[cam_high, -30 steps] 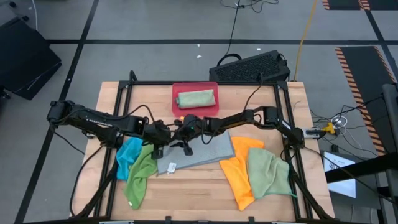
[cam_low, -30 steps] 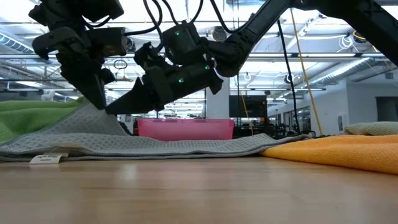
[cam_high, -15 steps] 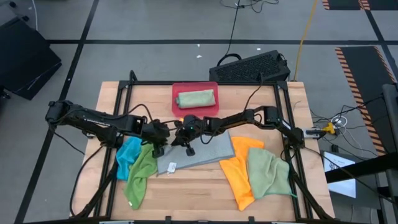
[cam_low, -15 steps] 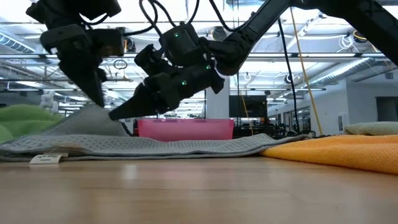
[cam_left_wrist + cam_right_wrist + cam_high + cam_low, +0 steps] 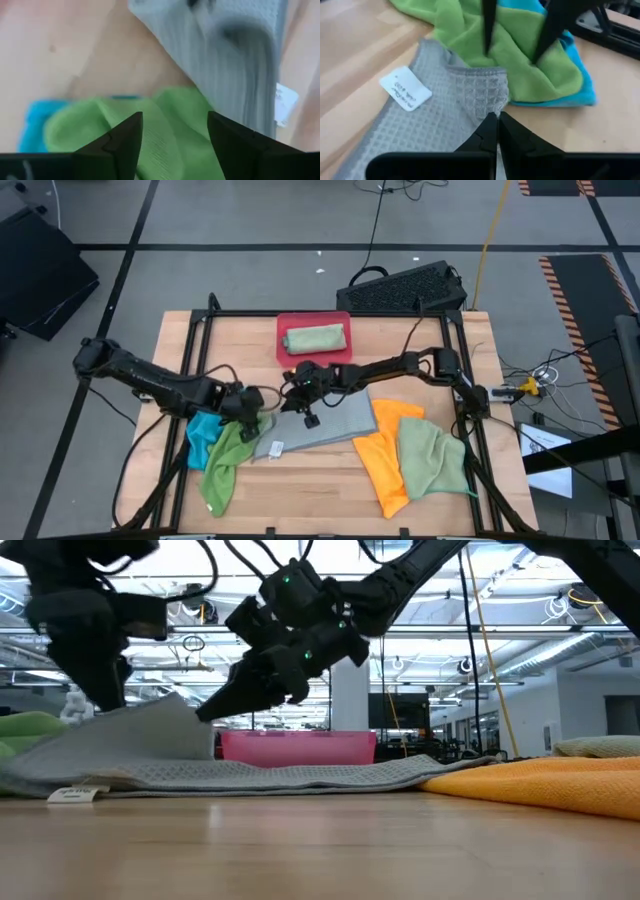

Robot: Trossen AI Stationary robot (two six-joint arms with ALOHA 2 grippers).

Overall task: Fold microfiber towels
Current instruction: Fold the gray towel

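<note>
Grey towel point(image 5: 318, 423) lies spread in the middle of the wooden table point(image 5: 330, 490), its white label point(image 5: 276, 447) at the near left corner. Its left edge is lifted off the wood, as the low view shows, and the right gripper point(image 5: 281, 402) has its fingers pressed together on that raised part of the cloth; the right wrist view shows the closed fingertips point(image 5: 492, 125) meeting on the grey weave. The left gripper point(image 5: 252, 418) hangs just beside the same edge, over the bright green towel point(image 5: 226, 461), with its fingers point(image 5: 122, 137) spread apart and nothing between them. A blue towel point(image 5: 205, 426) sits partly under the bright green one at the left. To the right of the grey towel lie an orange towel point(image 5: 385, 452) and a pale green towel point(image 5: 432, 457), which overlaps it. Behind the grey towel stands a red tray point(image 5: 283, 343) holding a folded green towel point(image 5: 315, 338). Beyond the table, on the floor, rests a bulky black object with a handle.
</note>
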